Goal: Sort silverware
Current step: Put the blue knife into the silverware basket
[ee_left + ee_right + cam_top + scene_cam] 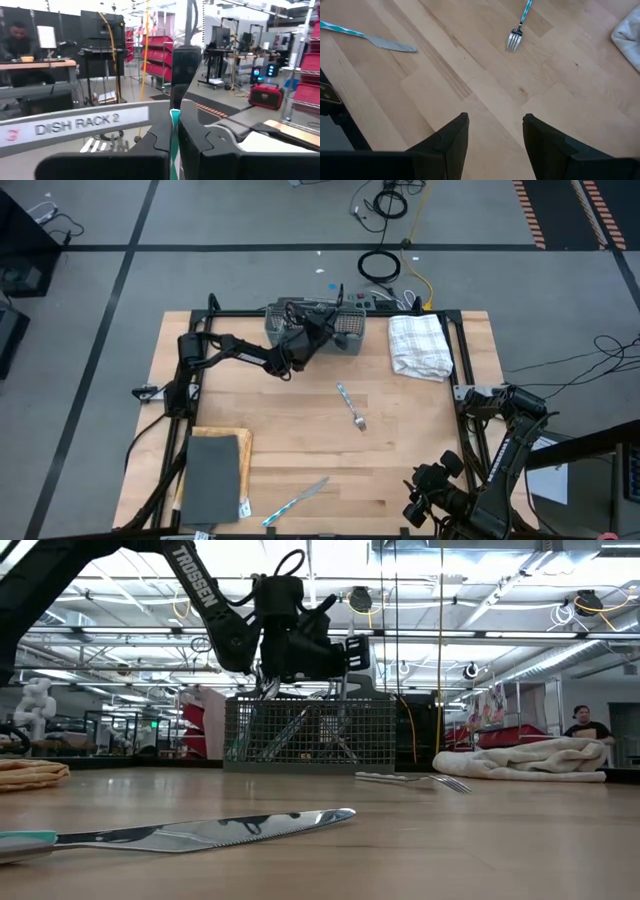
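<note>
My left gripper (303, 332) (270, 683) hangs over the right part of the grey mesh basket (345, 330) (310, 732) at the table's far edge, shut on a piece of silverware with a teal-and-white handle (174, 131). Its metal blade shows above the fingers, so it is a knife. Other silverware stands slanted inside the basket. A fork (353, 408) (516, 36) lies flat mid-table. A knife (297, 500) (200, 831) (367, 39) lies flat near the near edge. My right gripper (425, 482) (495, 131) is open, at the near right corner above bare wood. My left gripper pinches the teal-and-white handle (174, 122) between its two fingers (155, 142), and the handle runs lengthwise along the gap between them. The gripper points sideways over the basket.
A folded white towel (420, 345) (545, 760) lies at the far right. A dark grey mat on a tan cloth (214, 476) fills the near left corner. The basket's rim carries a label, DISH RACK 2 (77, 125). Black frame rails run along the table's sides. People sit in the room beyond.
</note>
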Controlling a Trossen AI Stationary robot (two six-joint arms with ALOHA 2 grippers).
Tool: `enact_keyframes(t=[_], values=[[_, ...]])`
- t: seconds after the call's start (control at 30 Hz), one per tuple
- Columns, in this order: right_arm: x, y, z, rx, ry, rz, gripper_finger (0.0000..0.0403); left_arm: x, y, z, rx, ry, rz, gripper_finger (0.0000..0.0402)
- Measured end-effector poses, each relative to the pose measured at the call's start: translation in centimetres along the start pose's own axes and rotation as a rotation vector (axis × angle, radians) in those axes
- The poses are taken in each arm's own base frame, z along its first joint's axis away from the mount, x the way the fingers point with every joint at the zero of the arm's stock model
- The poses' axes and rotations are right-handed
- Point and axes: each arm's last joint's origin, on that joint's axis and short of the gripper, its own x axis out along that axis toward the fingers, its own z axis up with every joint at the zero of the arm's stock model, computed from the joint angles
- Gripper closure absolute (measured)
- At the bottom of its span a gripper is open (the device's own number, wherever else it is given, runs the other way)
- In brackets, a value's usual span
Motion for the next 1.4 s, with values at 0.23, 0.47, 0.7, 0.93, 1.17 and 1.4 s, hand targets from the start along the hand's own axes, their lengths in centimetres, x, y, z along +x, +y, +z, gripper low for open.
enact_keyframes(t=[0.23, 0.47, 0.7, 0.93, 1.17, 1.4], values=[[0.0, 0.1, 0.0, 0.005, 0.001, 0.005, 0.0227, 0.8, 1.4, 0.2, -0.018, -0.026, 0.058, 0.0382], [0.0, 0.1, 0.0, 0.01, 0.002, 0.01, 0.0227, 0.6, 1.0, -0.3, 0.004, 0.007, 0.043, 0.0381], [0.0, 0.1, 0.0, 0.009, 0.001, 0.01, 0.0227, 0.5, 0.8, -0.7, -0.006, 0.04, 0.027, 0.0378], [0.0, 0.1, 0.0, 0.011, 0.002, 0.011, 0.0227, 0.5, 0.7, -0.9, -0.012, 0.053, -0.01, 0.0353], [0.0, 0.2, 0.0, 0.015, 0.003, 0.018, 0.0227, 0.5, 0.4, -0.7, 0.007, 0.034, -0.093, 0.032], [0.0, 0.2, -0.1, 0.017, 0.004, 0.02, 0.0227, 0.3, 0.1, -0.7, 0.057, 0.037, -0.128, 0.028]])
